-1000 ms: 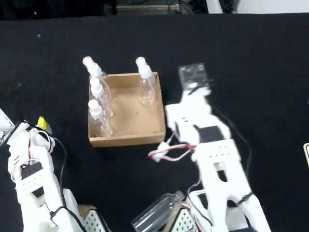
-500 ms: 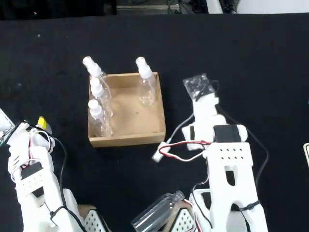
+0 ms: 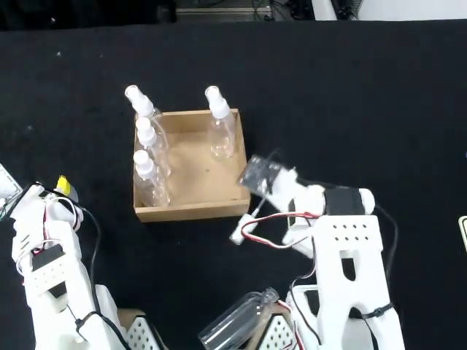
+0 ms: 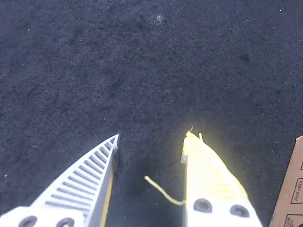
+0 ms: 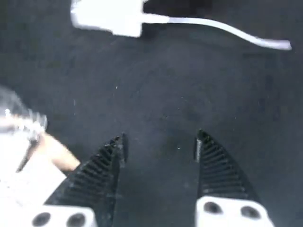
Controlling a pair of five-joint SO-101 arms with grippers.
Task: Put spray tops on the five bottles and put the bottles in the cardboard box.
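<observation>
The cardboard box (image 3: 237,195) stands left of centre. Three clear bottles with white spray tops (image 3: 149,140) line its left wall, and another capped bottle (image 3: 220,124) is at its far right corner. A bare bottle (image 3: 237,319) lies on its side at the front edge between the arm bases. A loose white spray top (image 3: 241,233) (image 5: 106,18) with its thin tube (image 5: 222,32) lies on the cloth just off the box's front right corner. My right gripper (image 3: 261,173) (image 5: 158,139) hovers open beside the box's right wall. My left gripper (image 3: 52,189) (image 4: 151,137) is open and empty at the left.
Black cloth (image 3: 365,87) covers the table, with free room at the back and right. Red and white cables (image 3: 273,222) hang from the right arm near the loose spray top. A piece of cardboard (image 4: 289,189) shows beside my left gripper.
The right arm swung its gripper from the far right of the box toward the front, to the box's right wall. The left arm, box and bottles stayed put.
</observation>
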